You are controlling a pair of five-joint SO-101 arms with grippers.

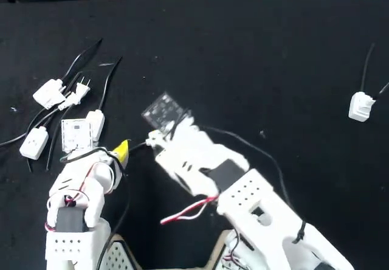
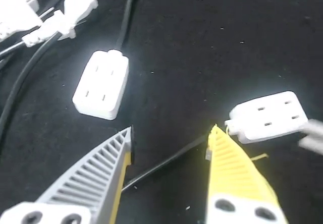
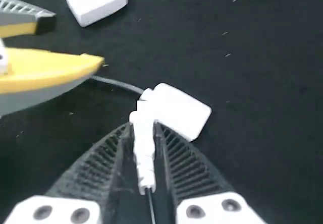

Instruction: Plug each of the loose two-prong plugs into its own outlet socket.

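My right jaws pinch the plug (image 3: 143,133) at the socket (image 3: 179,112), left jaws spread nearby; I'd brace the socket, push straight.

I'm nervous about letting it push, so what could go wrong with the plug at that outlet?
The outlet lies unheld on the table, with the left jaws open beside it, so a push could slide it away. The plug is pinched narrowly in the right jaws and might twist out of line.
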